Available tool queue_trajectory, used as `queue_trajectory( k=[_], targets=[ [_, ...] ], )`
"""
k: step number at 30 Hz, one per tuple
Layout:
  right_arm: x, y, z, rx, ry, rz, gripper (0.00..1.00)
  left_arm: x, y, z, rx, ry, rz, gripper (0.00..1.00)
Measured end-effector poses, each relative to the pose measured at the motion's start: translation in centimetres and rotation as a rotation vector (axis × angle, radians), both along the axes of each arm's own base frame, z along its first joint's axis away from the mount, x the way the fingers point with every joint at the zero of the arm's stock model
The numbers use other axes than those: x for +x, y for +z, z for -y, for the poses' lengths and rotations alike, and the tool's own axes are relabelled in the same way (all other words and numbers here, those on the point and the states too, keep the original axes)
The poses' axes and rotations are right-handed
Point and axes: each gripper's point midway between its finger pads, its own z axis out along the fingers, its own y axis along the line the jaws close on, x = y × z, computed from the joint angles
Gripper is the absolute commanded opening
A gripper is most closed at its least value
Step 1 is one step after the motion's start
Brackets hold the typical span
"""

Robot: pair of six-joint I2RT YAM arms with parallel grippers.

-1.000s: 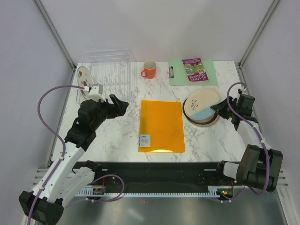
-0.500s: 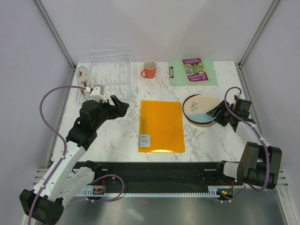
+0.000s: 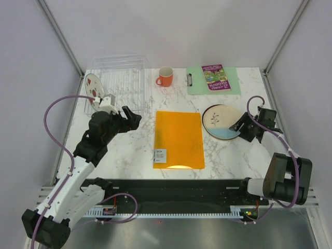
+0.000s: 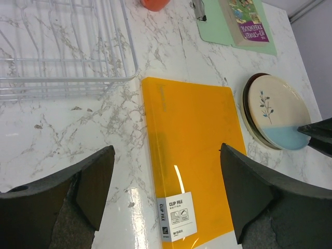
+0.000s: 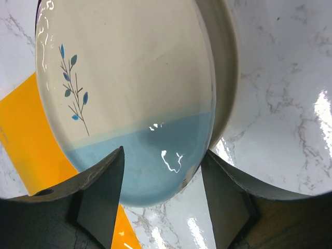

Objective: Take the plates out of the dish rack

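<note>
On the right half of the marble surface [image 3: 129, 155], just beside the orange folder [image 3: 179, 139], the blue-and-cream plate [image 3: 222, 120] with its blue sprig lies face up on top of a small stack. The rim of a lower plate [image 5: 224, 78] shows beyond its far edge in the right wrist view, though how many plates lie beneath cannot be told. The right pincer [image 3: 239, 126] sits low at the stack's right side, its two fingers spread apart. The pale-blue part of the top plate's rim lies in the gap between them, so the pincer reads as released rather than clamped on the plate. At the far left, the clear dish rack [image 3: 122, 78] holds one white plate [image 3: 92, 85] with red marks, propped on edge at its left end, and the rest of its ribbed slots show only bare wire. The left pincer [image 3: 132, 115] hangs above the surface near the rack's near right corner, between the rack and the folder, with its fingers wide apart and nothing in them. Its wrist camera looks past them across the folder towards the plate stack. Along the far edge stand an orange mug [image 3: 165, 77] and a green clipboard [image 3: 197, 83] with a booklet [image 3: 213, 77] lying on it, both well apart from the pincers.
</note>
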Motion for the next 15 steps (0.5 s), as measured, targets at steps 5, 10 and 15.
queue_trajectory(
  k=[5,10,15],
  targets=[
    [0.4,0.8,1.0,-0.056,-0.019,0.018,0.66,0.3,-0.7,-1.2,0.060,0.049,-0.006,0.90],
    [0.8,1.3,1.2,-0.069,-0.023,0.029,0.65,0.6,-1.5,-2.5,0.128,0.099,-0.028,0.92],
    [0.8,0.2,1.0,-0.054,-0.011,0.003,0.65,0.9,-1.6,-3.3,0.164,0.135,-0.024,0.93]
  ],
)
